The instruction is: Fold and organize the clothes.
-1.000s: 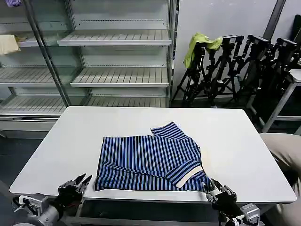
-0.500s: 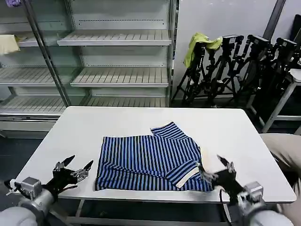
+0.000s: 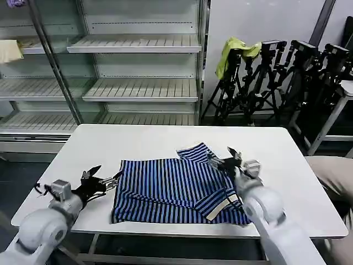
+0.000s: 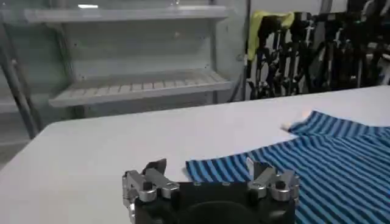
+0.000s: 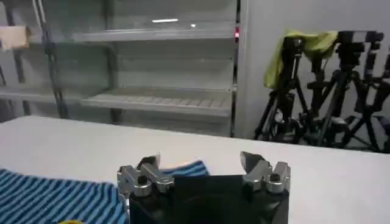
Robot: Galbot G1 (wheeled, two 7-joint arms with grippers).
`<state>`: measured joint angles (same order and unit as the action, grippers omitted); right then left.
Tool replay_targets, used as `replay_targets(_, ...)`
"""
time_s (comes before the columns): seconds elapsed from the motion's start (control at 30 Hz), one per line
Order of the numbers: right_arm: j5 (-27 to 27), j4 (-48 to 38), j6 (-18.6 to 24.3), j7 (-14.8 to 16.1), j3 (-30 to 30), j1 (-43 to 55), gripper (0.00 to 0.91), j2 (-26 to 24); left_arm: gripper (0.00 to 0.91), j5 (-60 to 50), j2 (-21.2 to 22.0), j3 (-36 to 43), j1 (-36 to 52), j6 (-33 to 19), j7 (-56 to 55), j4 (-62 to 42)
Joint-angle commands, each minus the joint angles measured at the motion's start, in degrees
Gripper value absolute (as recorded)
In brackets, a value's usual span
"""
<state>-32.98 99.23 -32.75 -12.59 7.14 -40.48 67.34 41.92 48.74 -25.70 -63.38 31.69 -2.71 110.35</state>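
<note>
Shirt: the striped shirt (image 3: 176, 189) lay flat on the white table (image 3: 99, 149), nearer the front edge than the back; thin blue and dark navy stripes ran across it; one sleeve (image 3: 199, 152) pointed toward the far side; a second sleeve was folded over the body near the front right corner, its cream-white cuff (image 3: 218, 205) showing.

Left gripper: the left gripper (image 3: 103, 181) hovered low above the table just beside the shirt's left edge; its fingers were spread apart with nothing between them; in the left wrist view the gripper (image 4: 210, 173) pointed at the near corner of the shirt (image 4: 317, 164), whether it touched the cloth could not be told.

Right gripper: the right gripper (image 3: 223, 157) was over the far right part of the shirt, beside the far sleeve; its fingers were spread apart and empty; in the right wrist view the gripper (image 5: 204, 167) sat above striped fabric (image 5: 55, 198), with bare table beyond.

Surroundings: empty metal shelving (image 3: 138, 83) stood behind the table; a group of black tripods (image 3: 281, 83) stood at the right rear, a yellow-green cloth (image 3: 234, 52) draped over one; a pale beige cloth (image 3: 10, 51) lay on a shelf at the far left.
</note>
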Motion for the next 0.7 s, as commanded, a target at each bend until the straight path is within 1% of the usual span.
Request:
replay_targets(0.03, -2.17, -19.34, -0.37, -2.77, -7.68, 15.28, 0.907, 4.58, 0.907, 2.65, 0.92, 13.33, 19.15, 1.35, -1.15, -17.92)
replay_targets(0.27, -0.83, -23.96, -0.25, -1.82, -7.2, 14.92, 0.907, 5.42, 0.907, 0.87, 1.67, 15.9, 22.11, 1.37, 2.13, -22.24)
replay_targets(0.5, -1.37, -24.13, -0.37, -0.63, -6.06, 13.98, 0.907, 4.67, 0.907, 0.79, 2.21, 16.31, 21.9, 1.4, 2.52, -23.24)
replay_targets(0.7, -1.69, -24.18, -0.36, 0.55, -5.95, 13.28, 0.907, 4.99, 0.907, 0.75, 1.93, 15.83, 21.66, 1.4, 2.48, -23.86)
